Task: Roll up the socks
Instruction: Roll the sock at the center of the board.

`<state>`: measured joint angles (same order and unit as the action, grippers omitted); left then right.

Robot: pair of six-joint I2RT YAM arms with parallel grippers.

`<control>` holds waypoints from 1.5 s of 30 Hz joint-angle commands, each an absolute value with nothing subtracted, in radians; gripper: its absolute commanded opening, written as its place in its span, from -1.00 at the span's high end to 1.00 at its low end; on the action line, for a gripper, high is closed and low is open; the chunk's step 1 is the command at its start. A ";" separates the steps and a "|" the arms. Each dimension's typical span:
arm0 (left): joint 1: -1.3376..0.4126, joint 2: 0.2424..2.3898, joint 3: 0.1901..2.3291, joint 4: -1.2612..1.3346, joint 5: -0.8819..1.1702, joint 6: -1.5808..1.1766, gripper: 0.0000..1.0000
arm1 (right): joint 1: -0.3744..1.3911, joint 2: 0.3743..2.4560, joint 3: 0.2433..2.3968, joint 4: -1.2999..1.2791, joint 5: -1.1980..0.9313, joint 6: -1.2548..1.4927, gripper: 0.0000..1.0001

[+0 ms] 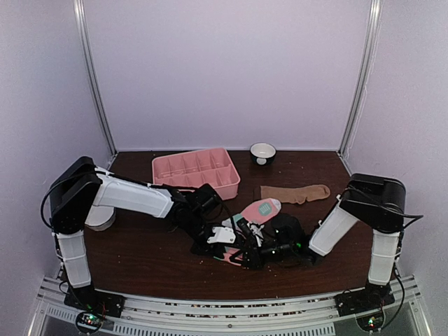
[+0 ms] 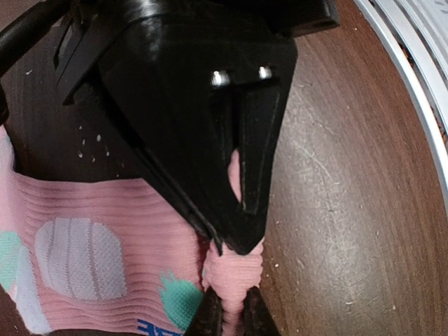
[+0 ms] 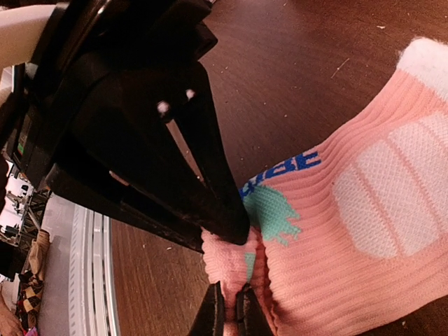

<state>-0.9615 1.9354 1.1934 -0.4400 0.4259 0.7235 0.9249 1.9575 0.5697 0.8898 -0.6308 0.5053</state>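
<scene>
The pink ribbed fabric sock (image 2: 105, 224), teal-and-white patched, is pinched, seemingly to start a roll.
Its bunched edge is held by the left gripper (image 2: 232, 316) and right gripper (image 3: 229, 313), each closed on it; the plain tan-brown fabric sock (image 1: 297, 193) lies untouched beyond the right gripper.

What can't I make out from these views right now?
- Top view: pink sock near end, hidden under left arm and right arm.
- Left wrist view: left fingers cut off by bottom edge.
- Right wrist view: right fingers likewise.
- Tan sock: outside both wrist views.

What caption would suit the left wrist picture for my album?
The left gripper pinches a bunched edge of the pink sock on the dark wooden table.
</scene>
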 commanded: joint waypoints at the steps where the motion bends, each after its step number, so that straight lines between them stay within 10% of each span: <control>1: -0.957 1.993 1.239 -0.512 0.427 0.706 0.87 | 0.907 1.976 0.504 0.672 -0.545 0.503 0.99; 19: -0.848 2.229 1.526 -0.974 0.668 0.664 1.00 | 0.908 1.661 0.249 0.980 -0.311 0.397 0.40; 20: -0.847 2.236 1.534 -0.989 0.670 0.663 1.00 | 0.909 1.638 0.236 0.984 -0.287 0.387 0.27; 21: -0.847 2.244 1.545 -1.005 0.673 0.664 1.00 | 0.909 1.610 0.221 0.985 -0.262 0.376 -0.86; 22: -0.847 2.250 1.555 -1.020 0.675 0.665 1.00 | 0.910 1.583 0.208 0.981 -0.229 0.366 -0.99; 30: -0.847 2.296 1.623 -1.126 0.693 0.689 1.00 | 0.898 1.280 0.216 0.620 0.218 0.587 -0.99; 40: -0.813 2.386 1.703 -1.171 0.692 0.656 1.00 | 1.065 1.254 0.241 0.639 0.177 0.156 -1.00; 45: -0.792 2.414 1.732 -1.198 0.712 0.648 1.00 | 1.170 1.402 0.241 0.770 0.071 0.054 -0.66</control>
